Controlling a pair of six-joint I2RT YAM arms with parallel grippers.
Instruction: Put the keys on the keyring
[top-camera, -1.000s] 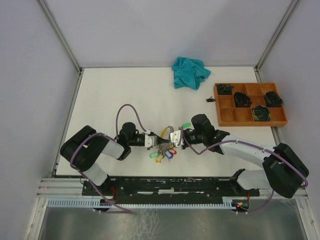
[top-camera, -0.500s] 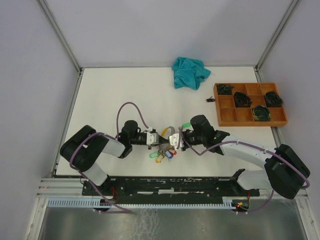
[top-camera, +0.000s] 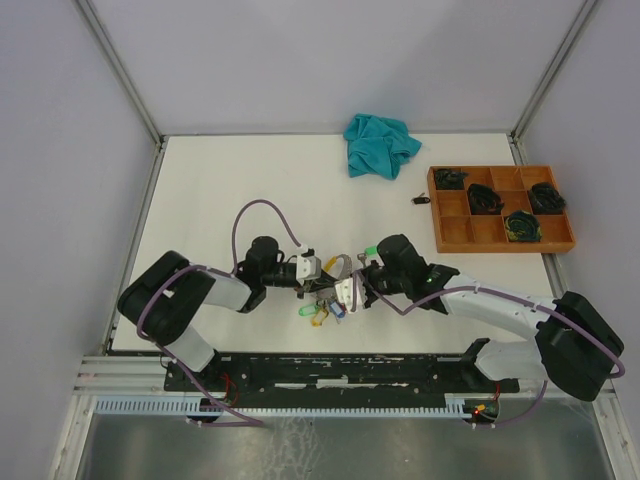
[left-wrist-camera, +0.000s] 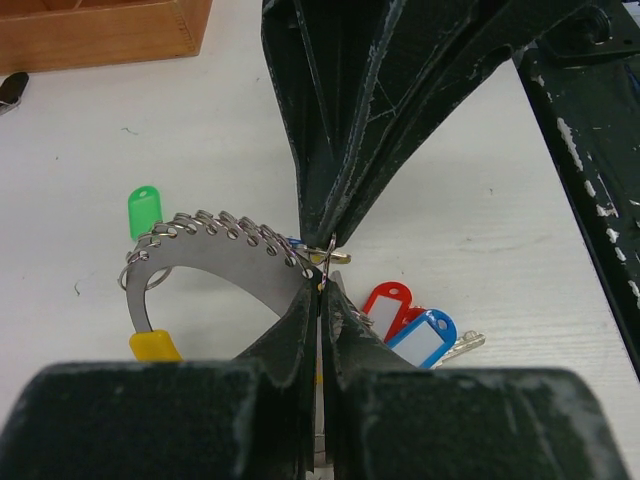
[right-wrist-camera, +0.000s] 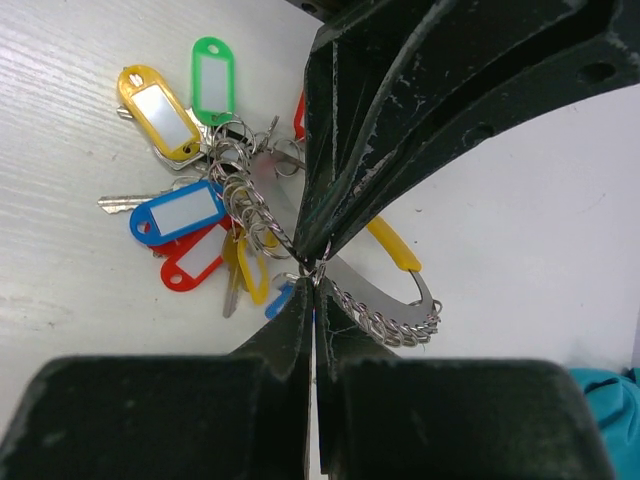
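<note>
My left gripper (top-camera: 324, 280) and right gripper (top-camera: 338, 288) meet tip to tip low over the table, both shut. In the right wrist view the keyring (right-wrist-camera: 268, 232), a thin twisted silver wire, runs from a bunch of small loops into the left gripper's tips. The right gripper (right-wrist-camera: 316, 290) pinches a small split loop (right-wrist-camera: 320, 268) at the same spot. A flat silver crescent (left-wrist-camera: 215, 255) with yellow ends and a row of loops lies beside the left gripper (left-wrist-camera: 320, 290). The keys (right-wrist-camera: 180, 215), with green, yellow, blue and red tags, lie bunched on the table (top-camera: 322, 310).
A wooden compartment tray (top-camera: 505, 248) with black items stands at the right. A teal cloth (top-camera: 381, 145) lies at the back. A small black object (top-camera: 421, 199) lies left of the tray. The tray's corner shows in the left wrist view (left-wrist-camera: 100, 35).
The two grippers still meet tip to tip over the keys. The right gripper has turned in place; the left has turned toward it.
</note>
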